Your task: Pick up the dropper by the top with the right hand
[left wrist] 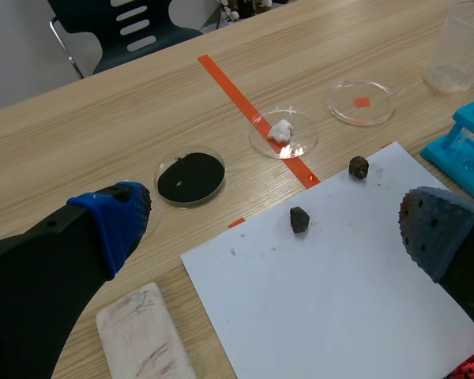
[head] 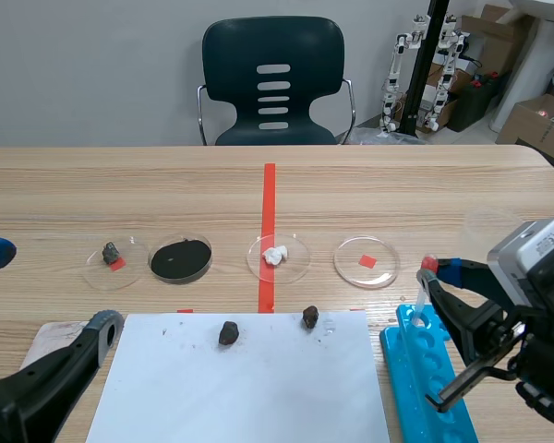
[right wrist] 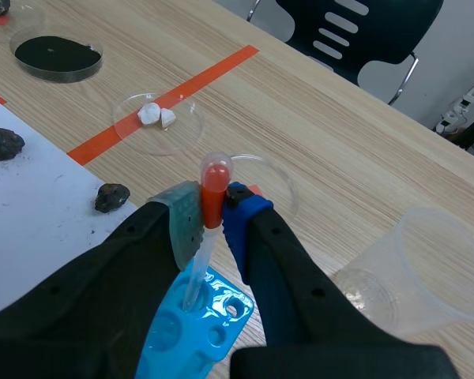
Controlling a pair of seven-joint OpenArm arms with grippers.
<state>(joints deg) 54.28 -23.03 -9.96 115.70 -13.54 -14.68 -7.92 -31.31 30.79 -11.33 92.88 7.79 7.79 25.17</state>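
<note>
- While both arms sit low at the near edge, the table (head: 120,185) spans the view, wood-grained, with an orange-red tape line down its middle.
- Chair (head: 272,78): dark, behind the far edge, unoccupied.
- Paper (head: 249,388): white sheet lying flat between the arms, lightly smudged.
- Left gripper (left wrist: 276,229): fingers spread wide with nothing between them, beside the paper's left edge.
- Right gripper (right wrist: 213,209): pads clamped on the dropper's bulb, above the rack's far end.
- Rack (head: 425,378): blue, with round holes, just right of the paper.
- Cup (right wrist: 415,268): clear plastic, upright, on the table beyond the right gripper.
- Four clear dishes in a row beyond the paper: rock dish (head: 114,261), powder dish (head: 180,259) filled black, lump dish (head: 277,257) with white pieces on the tape line, and tab dish (head: 366,261) with a red square.
- Block (left wrist: 142,339): pale, scuffed, beside the paper's left edge.
- Dropper (right wrist: 213,180): upright, red bulb pinched between the right pads, clear tube running down to a rack hole. Whether the tip is seated cannot be told.
- Left rock (head: 228,333) and right rock (head: 310,317): dark, apart, on the paper's far part.
</note>
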